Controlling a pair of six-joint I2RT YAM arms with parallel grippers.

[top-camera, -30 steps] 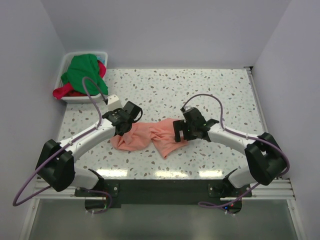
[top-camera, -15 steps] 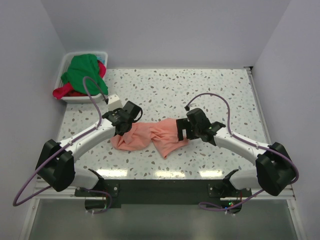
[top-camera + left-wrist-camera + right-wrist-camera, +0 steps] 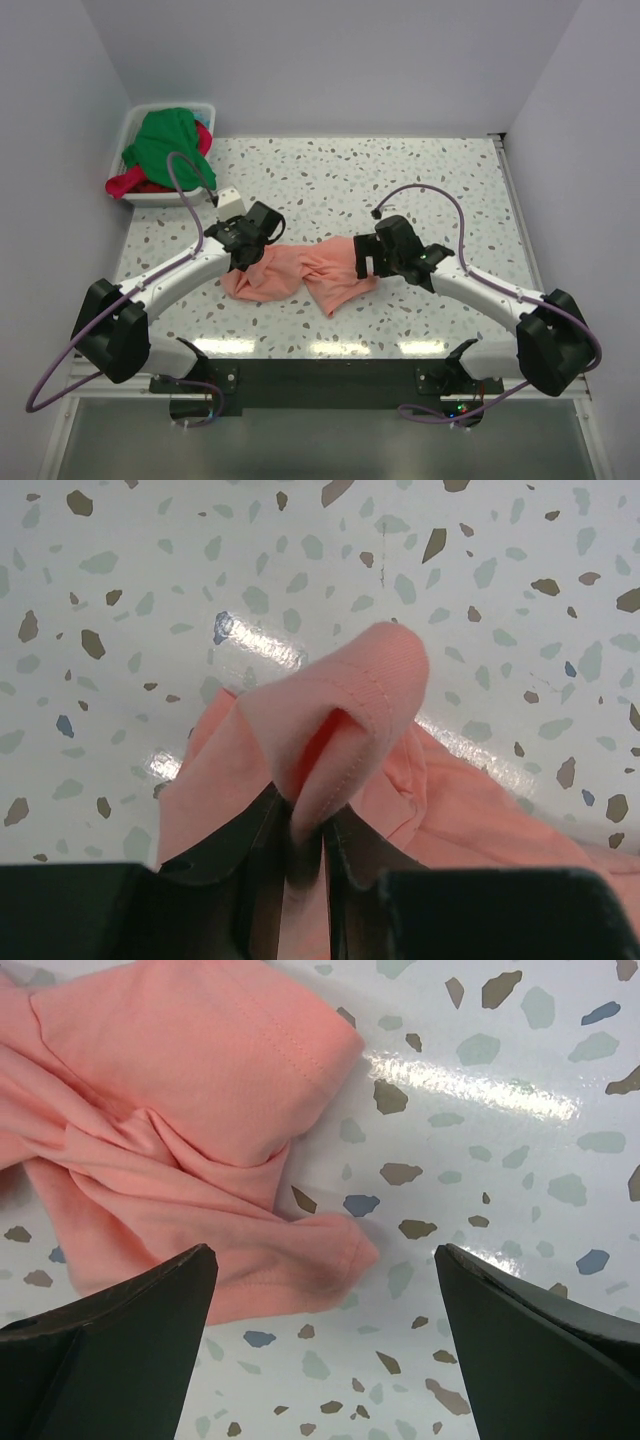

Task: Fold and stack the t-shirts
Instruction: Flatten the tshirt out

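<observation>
At the near middle of the speckled table (image 3: 420, 180), we found the salmon-pink t-shirt (image 3: 295, 275) lying crumpled in a long band that ran left to right between the two arms. The left gripper (image 3: 303, 825) sat at the shirt's left end, its jaws drawn nearly together on a raised fold of the pink cloth. In the left wrist view that fold stood up from between the black fingers (image 3: 255, 830) and curled over at its hemmed edge. The right gripper (image 3: 325, 1260) hung over the shirt's right end with its jaws spread wide and nothing clamped between them. In its wrist view a hemmed sleeve lay towards the left finger, with bare table towards the right one. We could not tell whether its fingers touched the cloth. At the far left corner stood the white tub (image 3: 158, 198). The green t-shirt (image 3: 165, 140) was heaped on top in it, and the red-magenta t-shirt (image 3: 125, 184) lay under that, spilling over the tub's near left rim.
</observation>
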